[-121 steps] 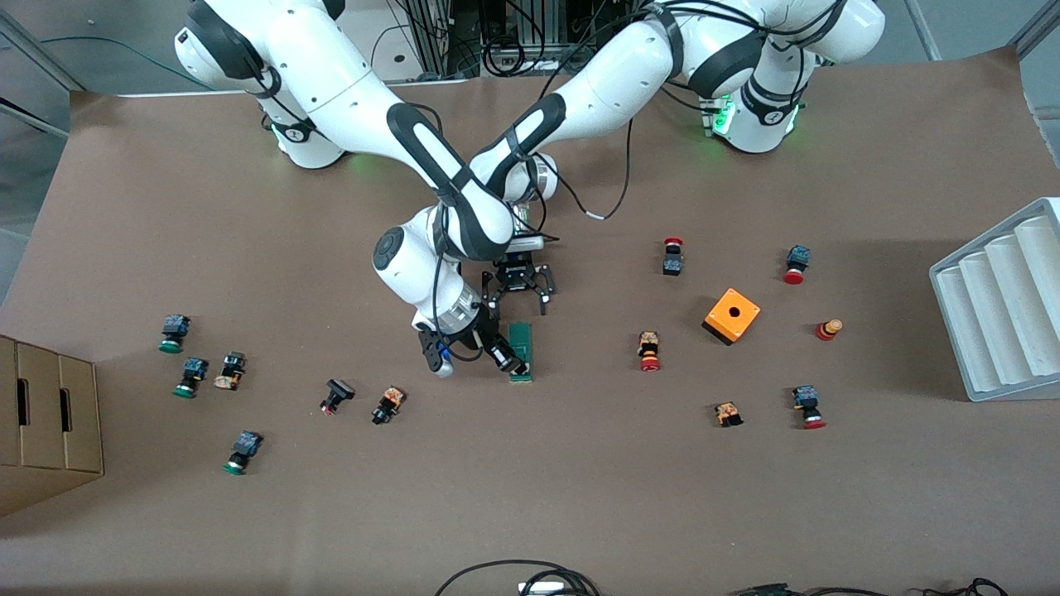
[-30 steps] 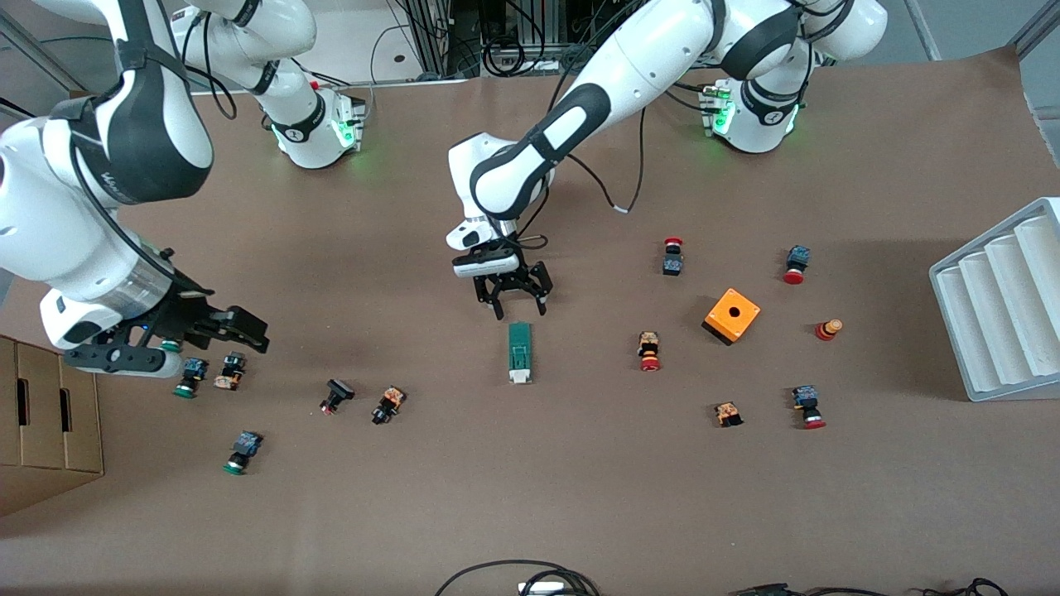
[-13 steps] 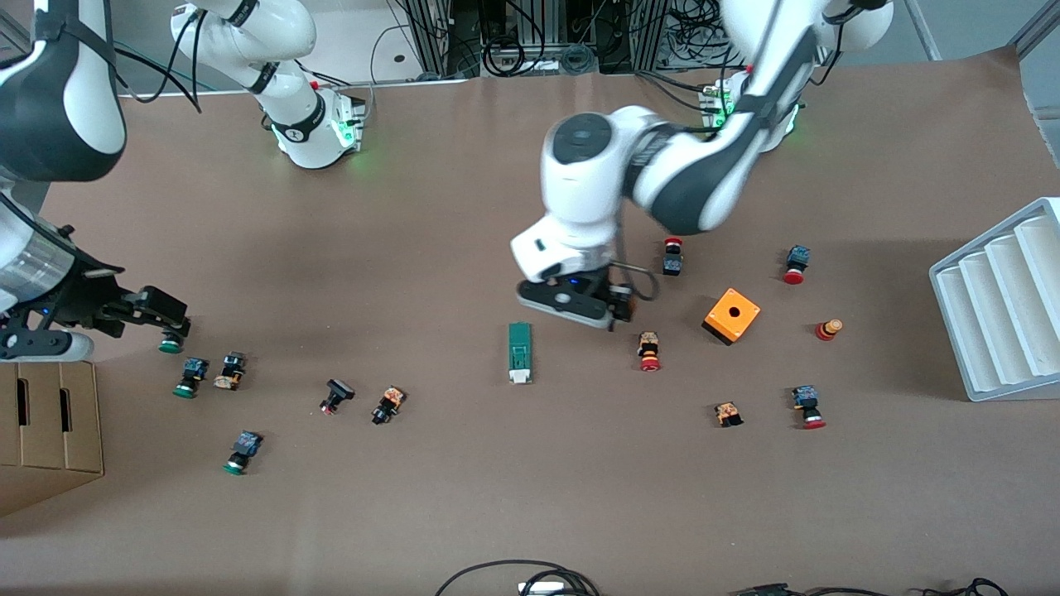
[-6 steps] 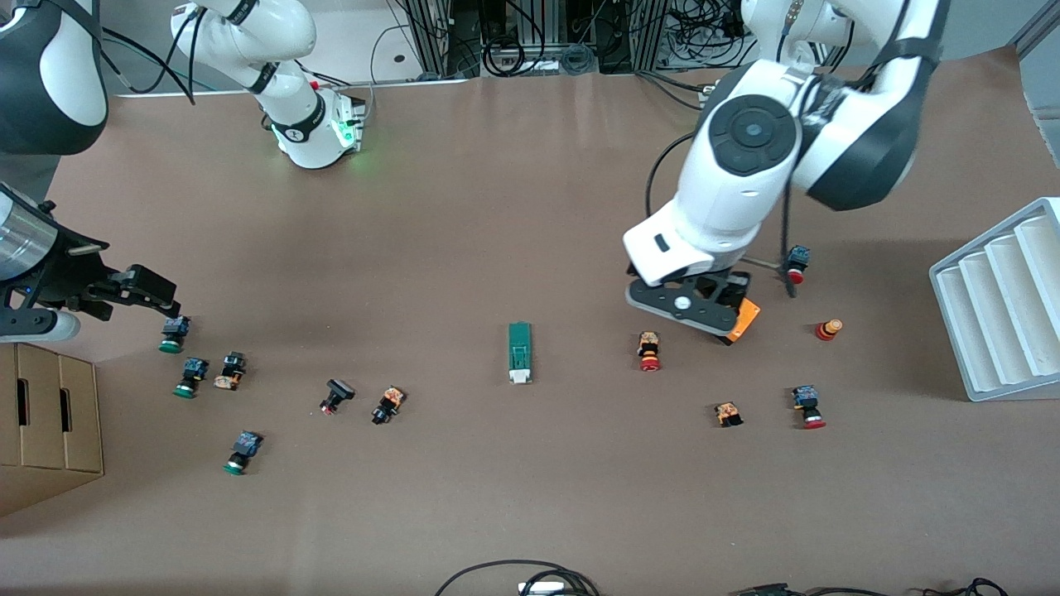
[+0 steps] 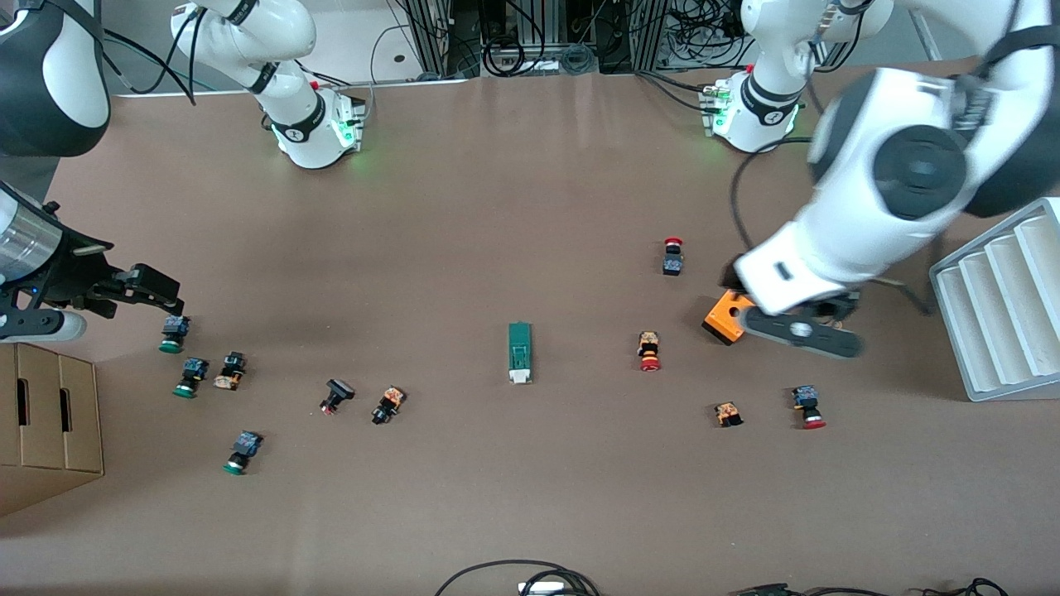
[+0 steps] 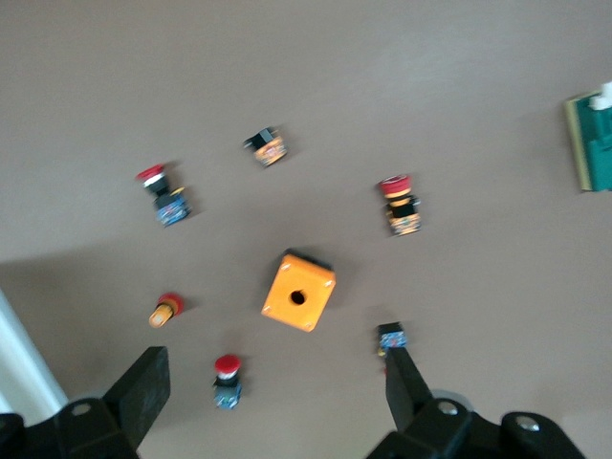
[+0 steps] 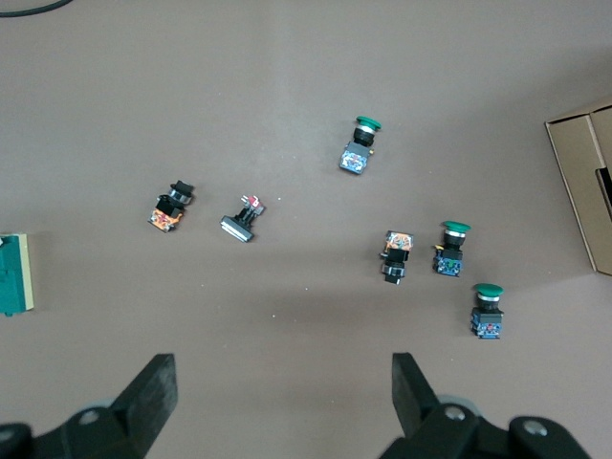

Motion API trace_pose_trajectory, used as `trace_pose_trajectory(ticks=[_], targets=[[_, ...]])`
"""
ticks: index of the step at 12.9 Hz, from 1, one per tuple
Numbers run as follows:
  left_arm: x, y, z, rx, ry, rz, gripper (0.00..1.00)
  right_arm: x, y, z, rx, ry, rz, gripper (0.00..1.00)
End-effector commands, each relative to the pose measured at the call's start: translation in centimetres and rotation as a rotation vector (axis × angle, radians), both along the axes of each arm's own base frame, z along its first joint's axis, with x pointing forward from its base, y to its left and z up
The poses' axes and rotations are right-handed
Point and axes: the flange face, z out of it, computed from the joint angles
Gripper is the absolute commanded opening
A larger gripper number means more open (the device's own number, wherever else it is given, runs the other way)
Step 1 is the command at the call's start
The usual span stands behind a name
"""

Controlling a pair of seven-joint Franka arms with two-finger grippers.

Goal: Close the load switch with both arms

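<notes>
The load switch point(image 5: 519, 353) is a narrow green block lying flat in the middle of the table, its white tab at the end nearer the front camera. It shows at the edge of both wrist views point(image 6: 595, 143) point(image 7: 14, 273). My left gripper point(image 5: 800, 333) hangs high over the orange box, well off toward the left arm's end, open and empty point(image 6: 275, 384). My right gripper point(image 5: 157, 291) hangs over the green-capped push buttons at the right arm's end, open with nothing between its fingers point(image 7: 282, 384). Neither gripper touches the switch.
An orange square box with a hole point(image 5: 720, 319) is partly covered by the left hand. Red-capped push buttons point(image 5: 648, 351) lie around it and green-capped ones point(image 5: 189, 377) at the right arm's end. A cardboard box point(image 5: 45, 422) and a white ribbed tray point(image 5: 998, 306) stand at the table's ends.
The left arm has swung away from the load switch toward its own end of the table and risen, now over the orange box. The right arm has also risen and moved toward its own end. The switch lies where it was.
</notes>
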Motion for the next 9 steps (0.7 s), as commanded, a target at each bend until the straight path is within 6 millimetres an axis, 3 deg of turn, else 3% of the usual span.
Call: trace_pose_trajectory(ticks=[1, 2, 4, 7, 9], targets=[[-1.6, 2.9, 1.4, 0.008, 0.011, 0.042, 1.00, 0.0, -0.8, 0.0, -0.009, 0.016, 0.003, 1.00], [-2.4, 5.4, 2.7, 0.027, -0.017, 0.084, 1.00, 0.1, -0.9, -0.3, -0.009, 0.021, -0.001, 1.00], [-4.0, 8.2, 3.4, 0.032, -0.082, 0.129, 1.00, 0.2, -1.0, -0.6, -0.008, 0.027, -0.005, 1.00], [-5.5, 11.4, 2.2, -0.019, -0.145, 0.092, 1.00, 0.1, -0.8, -0.6, 0.008, 0.035, -0.009, 1.00], [-6.3, 14.4, 1.3, -0.059, -0.119, 0.157, 1.00, 0.0, -0.8, -0.6, 0.038, 0.041, -0.017, 1.00]])
